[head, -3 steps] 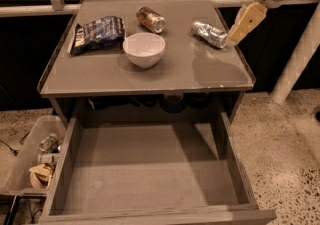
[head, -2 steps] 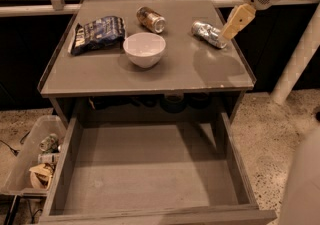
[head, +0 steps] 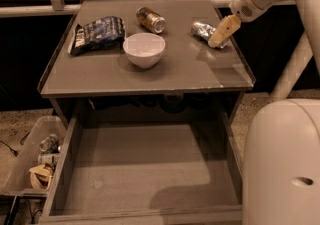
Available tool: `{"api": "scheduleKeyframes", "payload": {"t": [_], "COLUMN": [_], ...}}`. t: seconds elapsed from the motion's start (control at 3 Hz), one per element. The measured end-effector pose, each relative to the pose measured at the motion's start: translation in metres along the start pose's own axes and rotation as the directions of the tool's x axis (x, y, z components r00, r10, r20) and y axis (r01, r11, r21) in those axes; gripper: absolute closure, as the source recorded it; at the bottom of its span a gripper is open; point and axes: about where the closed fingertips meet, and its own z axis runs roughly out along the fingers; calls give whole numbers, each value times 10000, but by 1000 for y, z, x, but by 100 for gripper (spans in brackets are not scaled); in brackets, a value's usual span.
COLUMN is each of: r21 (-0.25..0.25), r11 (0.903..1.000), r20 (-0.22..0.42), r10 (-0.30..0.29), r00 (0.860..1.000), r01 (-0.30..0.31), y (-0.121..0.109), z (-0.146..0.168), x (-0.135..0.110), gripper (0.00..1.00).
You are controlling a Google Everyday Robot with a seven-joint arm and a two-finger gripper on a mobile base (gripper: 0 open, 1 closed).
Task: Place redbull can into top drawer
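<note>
The redbull can (head: 202, 30) lies on its side at the back right of the tabletop, silver with bluish patches. My gripper (head: 221, 32) hangs right over the can's right end, its pale fingers (head: 223, 29) covering part of the can. The top drawer (head: 145, 171) is pulled out below the table's front edge, wide, grey and empty.
A golden-brown can (head: 150, 19) lies at the back middle, a white bowl (head: 144, 49) in front of it, a dark chip bag (head: 97, 33) at the left. A pale plastic bin (head: 30, 156) with rubbish stands on the floor at left. My white arm (head: 282, 164) fills the lower right.
My gripper has moved down and left toward the redbull can, from beside it to over its right end. My arm has come into view at lower right.
</note>
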Motion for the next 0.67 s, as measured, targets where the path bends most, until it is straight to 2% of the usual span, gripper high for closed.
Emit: {"api": "scheduleKeyframes", "payload": {"t": [0.33, 0.67], "r21": [-569, -1086], "r11": [9955, 9862], "r20": [285, 548], "r10": [780, 1316], "r00": [9965, 9898], "r01": [-763, -1251], "y": [1, 5], "z": [28, 50], "x": [7, 7], "gripper": [0, 0]}}
